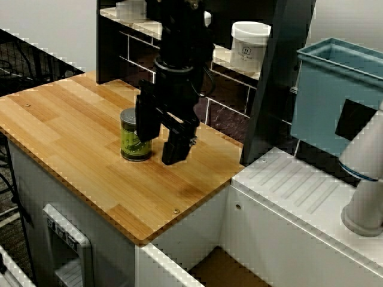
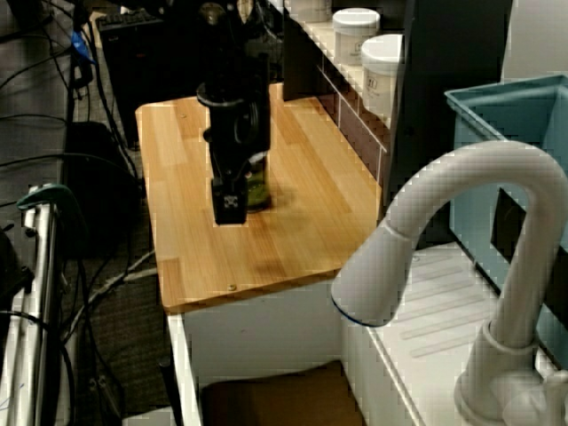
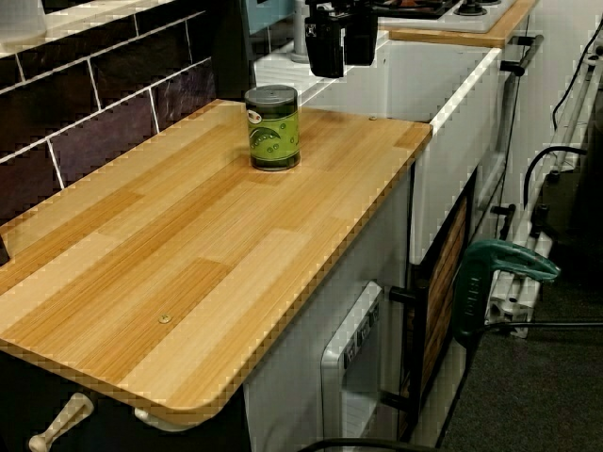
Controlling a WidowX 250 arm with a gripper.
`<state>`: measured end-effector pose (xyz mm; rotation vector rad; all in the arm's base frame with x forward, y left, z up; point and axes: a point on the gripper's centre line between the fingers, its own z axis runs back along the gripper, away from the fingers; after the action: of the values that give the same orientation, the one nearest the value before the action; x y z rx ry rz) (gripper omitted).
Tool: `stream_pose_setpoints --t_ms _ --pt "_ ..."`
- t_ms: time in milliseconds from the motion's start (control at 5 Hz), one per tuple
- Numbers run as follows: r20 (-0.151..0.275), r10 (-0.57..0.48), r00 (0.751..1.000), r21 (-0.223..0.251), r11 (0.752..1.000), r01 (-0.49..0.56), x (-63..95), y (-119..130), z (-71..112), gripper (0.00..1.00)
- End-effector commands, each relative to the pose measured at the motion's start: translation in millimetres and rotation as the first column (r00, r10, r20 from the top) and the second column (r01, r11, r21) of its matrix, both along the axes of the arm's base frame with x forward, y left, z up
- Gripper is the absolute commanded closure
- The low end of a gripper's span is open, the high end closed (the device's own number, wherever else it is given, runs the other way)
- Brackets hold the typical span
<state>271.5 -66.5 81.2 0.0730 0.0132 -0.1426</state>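
Note:
A green can [image 1: 134, 136] with a dark lid stands upright on the wooden counter [image 1: 72, 131]. My black gripper [image 1: 158, 148] hangs just beside it, on the side toward the sink, open with nothing between its fingers. In the low view along the counter the can [image 3: 273, 127] stands free, and the gripper [image 3: 344, 66] is raised above the wood, a little past the can. In the view from the faucet side the gripper [image 2: 229, 209] covers most of the can [image 2: 258, 188].
White tubs [image 1: 250, 45] sit on the shelf behind the arm, above a dark tiled wall [image 3: 104, 122]. A blue bin [image 1: 335, 95] and a white faucet [image 2: 461, 231] stand by the ribbed white drainboard [image 1: 299, 191]. The counter's rounded edge [image 3: 188, 405] sits well above the floor.

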Motion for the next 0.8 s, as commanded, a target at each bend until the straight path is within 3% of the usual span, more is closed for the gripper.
stream_pose_setpoints --t_ms 0,200,600 --pt "0.032 0.027 0.999 0.005 1.0 -0.027 33.2 -10.1 -5.0 0.0" --pt "0.032 0.045 0.998 0.005 0.999 -0.045 44.1 -4.0 -8.2 0.0" --pt "0.015 0.056 0.998 0.003 0.998 -0.056 44.4 17.7 -3.9 0.0"
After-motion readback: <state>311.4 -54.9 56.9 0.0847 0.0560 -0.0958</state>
